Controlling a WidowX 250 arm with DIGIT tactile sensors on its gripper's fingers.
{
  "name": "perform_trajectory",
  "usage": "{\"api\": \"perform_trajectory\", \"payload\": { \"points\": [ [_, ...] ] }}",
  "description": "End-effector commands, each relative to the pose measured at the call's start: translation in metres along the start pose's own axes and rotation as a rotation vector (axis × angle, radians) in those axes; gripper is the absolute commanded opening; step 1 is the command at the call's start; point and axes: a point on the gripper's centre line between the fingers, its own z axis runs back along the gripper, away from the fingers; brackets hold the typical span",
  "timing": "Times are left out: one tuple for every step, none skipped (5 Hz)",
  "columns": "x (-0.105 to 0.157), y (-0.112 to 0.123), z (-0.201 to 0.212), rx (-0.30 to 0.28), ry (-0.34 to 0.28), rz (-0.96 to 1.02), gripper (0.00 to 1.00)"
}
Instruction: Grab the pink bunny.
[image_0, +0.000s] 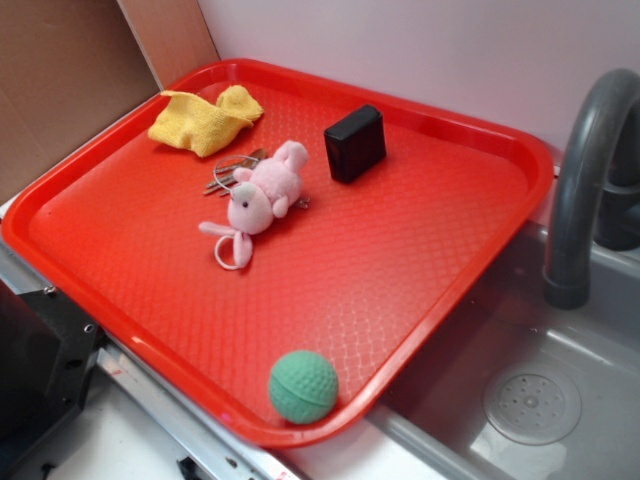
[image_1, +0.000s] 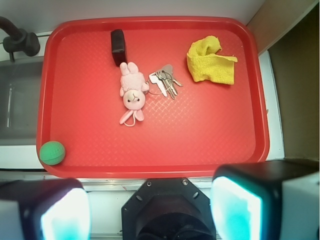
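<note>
The gripper (image_1: 150, 212) appears only in the wrist view, at the bottom edge, pointing straight down from high above. Its two fingers (image_1: 237, 212) stand wide apart, one at each lower corner, with nothing between them. The black mount of the robot's base shows centred between them; the exterior view shows no arm.

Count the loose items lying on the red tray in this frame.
5: yellow cloth at one corner, black block by the wall-side rim, pink bunny mid-tray, keys touching it, green ball in the corner nearest the sink. Nothing looks hidden.
</note>
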Motion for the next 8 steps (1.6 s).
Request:
{"api": "perform_trajectory", "payload": {
  "points": [
    [0.000, 0.000, 0.000, 0.000, 0.000, 0.000, 1.00],
    [0.013, -0.004, -0.017, 0.021, -0.062, 0.111, 1.00],
    [0.035, -0.007, -0.044, 0.042, -0.116, 0.234, 1.00],
    [0.050, -0.010, -0.068, 0.087, -0.114, 0.264, 1.00],
    [0.074, -0.015, -0.119, 0.092, -0.078, 0.277, 1.00],
    [0.087, -0.023, -0.157, 0.096, -0.058, 0.265, 1.00],
    [0.094, -0.029, -0.188, 0.089, -0.012, 0.240, 1.00],
    [0.091, -0.029, -0.210, 0.106, 0.044, 0.238, 1.00]
  ]
}}
